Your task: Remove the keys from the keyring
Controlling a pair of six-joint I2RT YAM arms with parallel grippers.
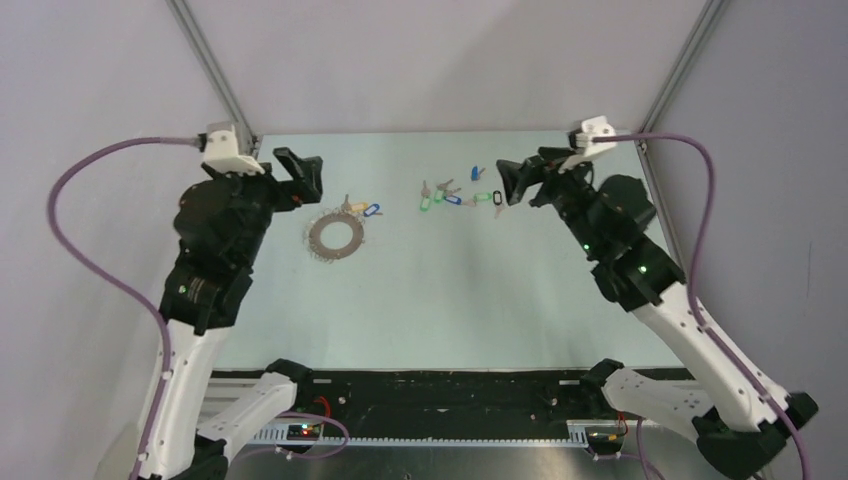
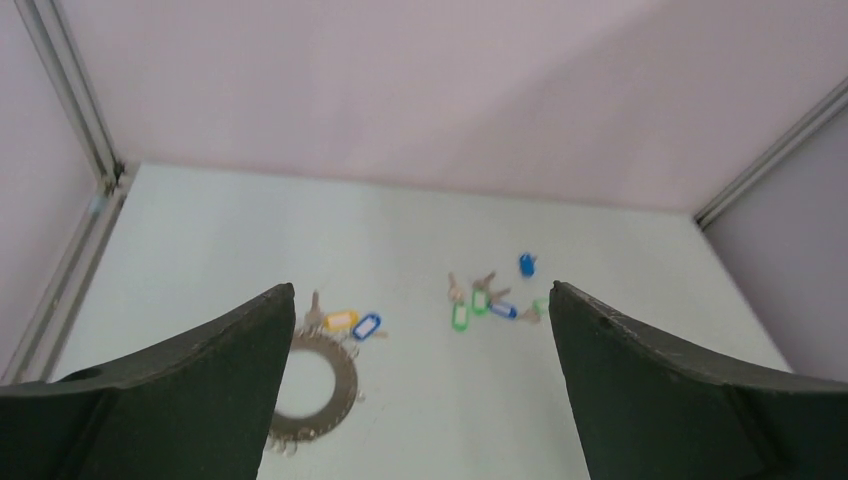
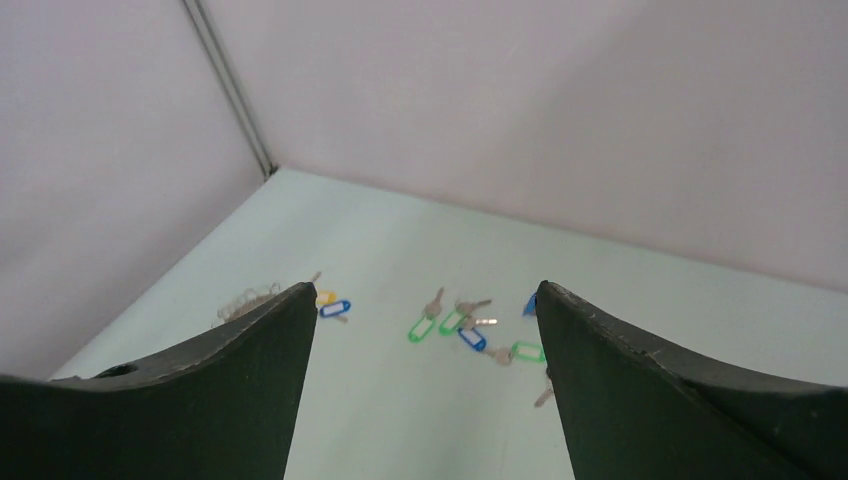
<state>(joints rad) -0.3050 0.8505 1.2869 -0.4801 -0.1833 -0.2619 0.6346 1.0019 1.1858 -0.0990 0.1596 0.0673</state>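
The grey toothed keyring point(image 1: 335, 236) lies flat on the table left of centre; it also shows in the left wrist view point(image 2: 335, 385). Two keys, one with a yellow tag point(image 1: 352, 209) and one with a blue tag point(image 1: 372, 211), lie at its far rim. Several loose keys with green, blue and black tags point(image 1: 460, 197) lie in a group further right, also in the right wrist view point(image 3: 468, 328). My left gripper point(image 1: 303, 177) is open and empty above the ring's far left. My right gripper point(image 1: 512, 184) is open and empty just right of the loose keys.
The pale green table point(image 1: 450, 300) is bounded by white walls and metal corner posts point(image 1: 212, 65) at the back. A black strip with cabling runs along the near edge point(image 1: 440, 390).
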